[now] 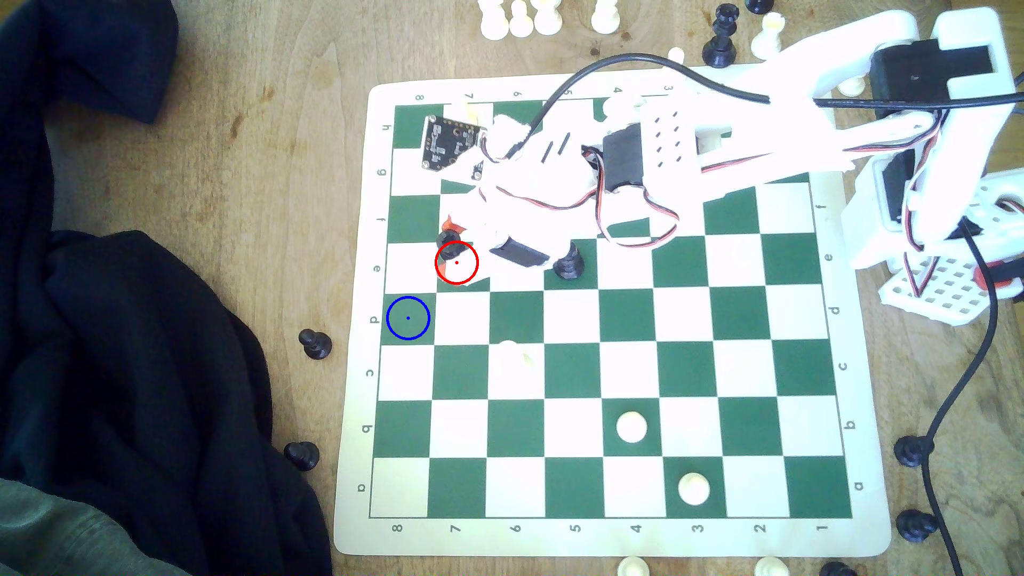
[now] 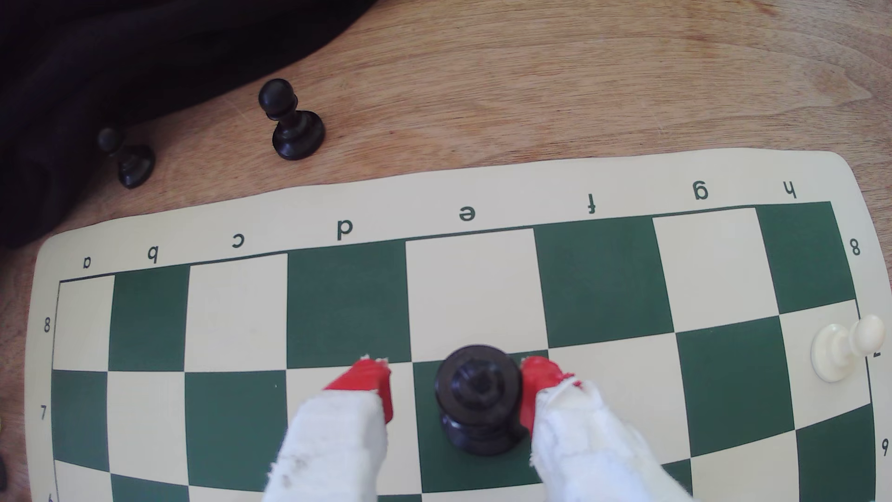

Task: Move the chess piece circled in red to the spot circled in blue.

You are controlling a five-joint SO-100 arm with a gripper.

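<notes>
The chess piece (image 1: 449,243), black with a broad round top, stands upright on the red-ringed green square (image 1: 456,262) at e7. In the wrist view the chess piece (image 2: 478,391) sits between my red-tipped fingers (image 2: 371,381). One pad looks to touch its side, and a wide gap remains on the other side. My gripper (image 1: 446,246) (image 2: 456,374) is open around it. The spot (image 1: 408,318), a dark green square with a blue ring, lies one square diagonally away at d8, at the board's edge on the exterior view's left. That square (image 2: 347,304) is bare in the wrist view.
Two black pawns (image 1: 315,343) (image 1: 302,455) stand off the board beside a dark cloth (image 1: 138,360). Another black piece (image 1: 569,263) stands on e5 close to the arm. White pieces (image 1: 631,426) (image 1: 693,488) sit on the board, and a white pawn (image 2: 844,347) near its h edge.
</notes>
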